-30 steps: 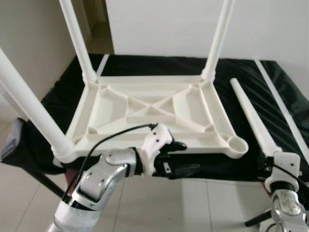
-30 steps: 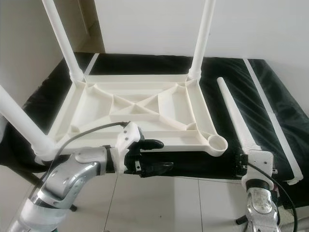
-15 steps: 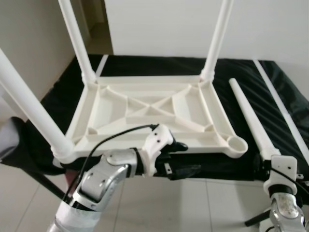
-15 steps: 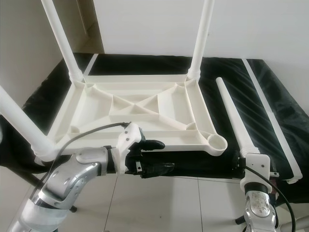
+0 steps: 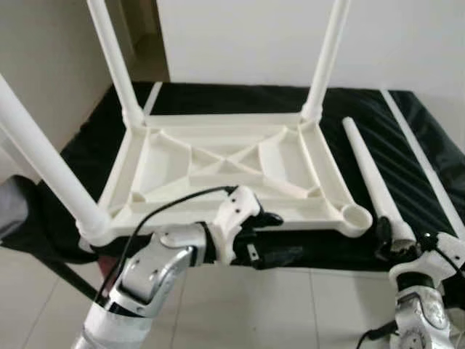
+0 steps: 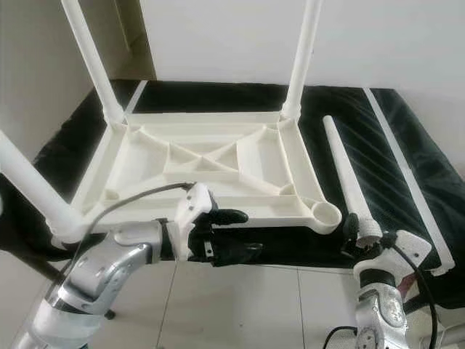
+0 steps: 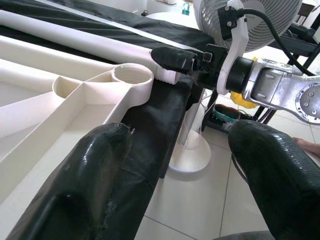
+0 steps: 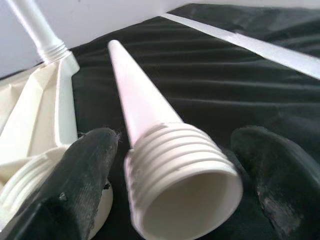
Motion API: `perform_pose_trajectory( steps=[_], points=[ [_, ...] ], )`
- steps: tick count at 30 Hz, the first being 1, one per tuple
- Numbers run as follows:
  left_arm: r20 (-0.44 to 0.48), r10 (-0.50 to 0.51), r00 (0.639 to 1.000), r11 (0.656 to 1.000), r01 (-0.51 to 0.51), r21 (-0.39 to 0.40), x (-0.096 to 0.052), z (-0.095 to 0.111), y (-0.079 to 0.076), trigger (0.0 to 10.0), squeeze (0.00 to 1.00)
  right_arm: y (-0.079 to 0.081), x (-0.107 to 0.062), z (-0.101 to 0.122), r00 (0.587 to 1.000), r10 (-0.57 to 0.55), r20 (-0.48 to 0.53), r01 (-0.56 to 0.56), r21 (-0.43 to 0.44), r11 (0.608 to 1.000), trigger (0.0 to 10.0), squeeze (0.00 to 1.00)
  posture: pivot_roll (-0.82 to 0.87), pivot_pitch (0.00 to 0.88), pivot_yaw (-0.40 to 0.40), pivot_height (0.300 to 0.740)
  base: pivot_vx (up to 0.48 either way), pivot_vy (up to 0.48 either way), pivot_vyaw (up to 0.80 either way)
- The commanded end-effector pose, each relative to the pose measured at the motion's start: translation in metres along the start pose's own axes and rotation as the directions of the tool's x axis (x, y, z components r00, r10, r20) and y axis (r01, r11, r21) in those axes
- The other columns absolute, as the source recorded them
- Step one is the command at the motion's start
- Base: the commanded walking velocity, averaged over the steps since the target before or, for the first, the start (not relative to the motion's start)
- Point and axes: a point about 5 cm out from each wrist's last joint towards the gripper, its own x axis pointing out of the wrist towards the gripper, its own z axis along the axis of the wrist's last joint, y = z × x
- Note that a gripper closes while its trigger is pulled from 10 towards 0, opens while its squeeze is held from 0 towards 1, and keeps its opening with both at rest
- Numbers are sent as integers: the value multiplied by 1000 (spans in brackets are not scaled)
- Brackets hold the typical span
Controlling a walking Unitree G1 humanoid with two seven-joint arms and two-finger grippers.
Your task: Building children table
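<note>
From the left eye, the upside-down white tabletop (image 5: 225, 171) lies on a black-covered counter (image 5: 407, 138) with three legs screwed in. The loose fourth leg (image 5: 367, 174) lies just beside it on the robot's right.

From the right eye, the empty corner socket (image 6: 326, 214) sits near the right gripper (image 6: 361, 238).

The left wrist view shows the left gripper (image 7: 175, 165) spread wide, holding nothing, below the tabletop's near edge.

The right wrist view shows the right gripper (image 8: 170, 185) open astride the leg's threaded end (image 8: 177, 165), not yet clamped. The leg looks like light, stiff, smooth plastic, likely slippery; gripping just above the threads seems best.
</note>
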Motion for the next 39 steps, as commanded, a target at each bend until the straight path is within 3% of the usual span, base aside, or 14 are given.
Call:
perform_pose_trajectory(
  steps=[1, 3, 4, 6, 7, 14, 22, 31, 32, 35, 36, 37, 38, 39],
  points=[
    [-4, 55, 998, 998, -55, -8, 0, 0, 3, 10000, 0, -5, -1, -4, 999, -21, -28, 23, 58, 998, 10000, 0, -18, 73, 7, 740, 0, 0, 0],
    [-2, 56, 998, 998, -56, -9, 0, 0, 3, 10000, 0, -6, 0, -5, 999, -19, -43, 23, 80, 997, 10000, 0, -18, 73, 7, 740, 0, 0, 0],
    [-1, 58, 998, 998, -58, -7, 0, 0, 3, 10000, 0, -7, 0, -7, 998, -21, -57, 26, 86, 996, 4118, 0, -17, 72, 7, 740, 0, 0, 0],
    [0, 59, 998, 998, -59, -6, 0, 0, 3, 10000, 0, -9, 0, -9, 997, -17, -74, 24, 94, 995, 4118, 0, -17, 72, 7, 740, 0, 0, 0],
    [0, 59, 998, 998, -59, -8, 0, 0, 4, 10000, 0, -9, 0, -10, 997, -17, -81, 26, 121, 992, 0, 0, -16, 72, 5, 740, 0, 0, 0],
    [0, 62, 998, 998, -62, -12, 0, 1, 4, 10000, 0, -9, 1, -12, 994, 4, -107, 13, 159, 987, 0, 0, -14, 72, 5, 740, 0, 0, 0],
    [-1, 61, 998, 998, -61, -12, -1, 1, 5, 10000, 0, 8, 1, -3, 995, 94, -38, -101, -382, 919, 0, 0, -18, 72, 8, 740, 0, 0, 0],
    [0, 61, 998, 998, -61, -14, -1, 1, 5, 10000, 0, 6, -2, -6, 995, 75, -61, -91, -335, 938, 0, 0, -17, 74, 5, 740, 0, 0, 0],
    [0, 61, 998, 998, -61, -14, -1, 1, 5, 10000, 0, 5, -2, -6, 996, 71, -54, -85, -341, 936, 10000, 0, -17, 75, 4, 740, 0, 0, 0],
    [-1, 61, 998, 998, -61, -15, -1, 1, 5, 10000, 0, 6, -2, -4, 997, 67, -42, -77, -336, 939, 10000, 0, -16, 73, 4, 740, 0, 0, 0],
    [-1, 62, 998, 998, -62, -14, -1, 1, 5, 10000, 0, 6, -1, -3, 997, 69, -35, -77, -331, 941, 10000, 478, -16, 71, 5, 740, 0, 0, 0],
    [-1, 62, 998, 998, -62, -14, -1, 1, 5, 10000, 0, 6, -1, -3, 997, 69, -35, -77, -331, 941, 10000, 478, -16, 71, 5, 740, 0, 0, 0],
    [-2, 62, 998, 998, -62, -14, -1, 1, 5, 10000, 0, 8, 0, -1, 997, 73, -20, -75, -325, 943, 10000, 1000, -15, 71, 4, 740, 0, 0, 0],
    [-2, 61, 998, 998, -61, -13, -1, 1, 5, 10000, 0, 10, 0, 1, 997, 79, -3, -76, -317, 946, 10000, 1000, -16, 70, 4, 740, 0, 0, 0]
  ],
)
